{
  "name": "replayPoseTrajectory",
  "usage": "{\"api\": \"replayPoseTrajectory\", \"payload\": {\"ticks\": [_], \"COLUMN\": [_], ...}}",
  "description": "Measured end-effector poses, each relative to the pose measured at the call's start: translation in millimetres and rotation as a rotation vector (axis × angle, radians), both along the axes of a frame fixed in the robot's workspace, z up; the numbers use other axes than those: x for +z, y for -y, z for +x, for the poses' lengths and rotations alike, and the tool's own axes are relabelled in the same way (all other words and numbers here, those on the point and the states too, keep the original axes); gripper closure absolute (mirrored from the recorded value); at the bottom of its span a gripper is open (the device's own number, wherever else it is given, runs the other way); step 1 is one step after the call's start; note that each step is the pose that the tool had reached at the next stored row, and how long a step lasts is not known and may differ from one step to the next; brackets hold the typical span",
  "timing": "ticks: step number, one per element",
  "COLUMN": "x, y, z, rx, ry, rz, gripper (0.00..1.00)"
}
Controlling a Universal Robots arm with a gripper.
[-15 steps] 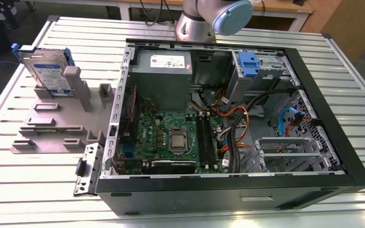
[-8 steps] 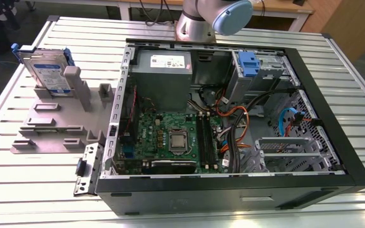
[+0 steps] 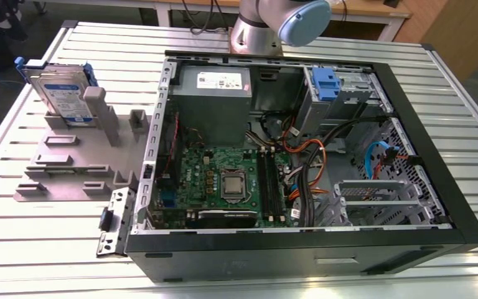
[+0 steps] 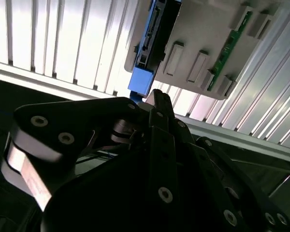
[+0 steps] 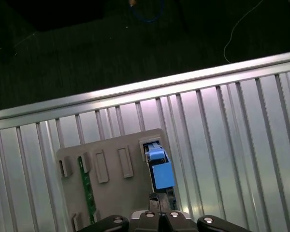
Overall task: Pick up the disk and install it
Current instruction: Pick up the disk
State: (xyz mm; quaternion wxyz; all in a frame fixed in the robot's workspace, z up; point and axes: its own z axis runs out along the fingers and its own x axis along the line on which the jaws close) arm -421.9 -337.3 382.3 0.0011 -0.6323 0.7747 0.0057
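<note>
**Disk stands in its holder, hand empty above it**

The disk [image 3: 60,93] stands on edge in a grey holder [image 3: 65,168] on the slatted desk [image 3: 23,249], at the exterior view's left, outside the open computer case [image 3: 405,124]. Standing upright probably leaves both flat faces free for a pinch from above, with its blue rail uppermost.

In the second wrist view the hand [image 4: 157,96] hangs over the holder with its jaws seemingly pressed together on nothing, close to the disk's blue end tab but apart from it. So the pick-up is not yet made.

A green circuit strip [image 5: 85,186] stands in another slot of the same holder, well clear of the disk.

Inside the case, a blue clip [image 3: 326,84] sits in the bay at the far corner, beside the grey metal box [image 3: 214,81] with its white sticker. Orange and black cables [image 3: 305,149] lie near that bay, and the case's side wall rises between holder and interior; both could crowd a carried disk. The arm [image 3: 281,22] rises behind the case.
</note>
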Motion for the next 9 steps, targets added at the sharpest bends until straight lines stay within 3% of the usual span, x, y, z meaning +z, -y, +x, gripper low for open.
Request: {"api": "replayPoseTrajectory", "payload": {"ticks": [9], "x": [-3.6], "y": [0.0], "z": [-0.6], "rx": [0.016], "ry": [0.0007], "rz": [0.0002], "gripper": [0.89]}}
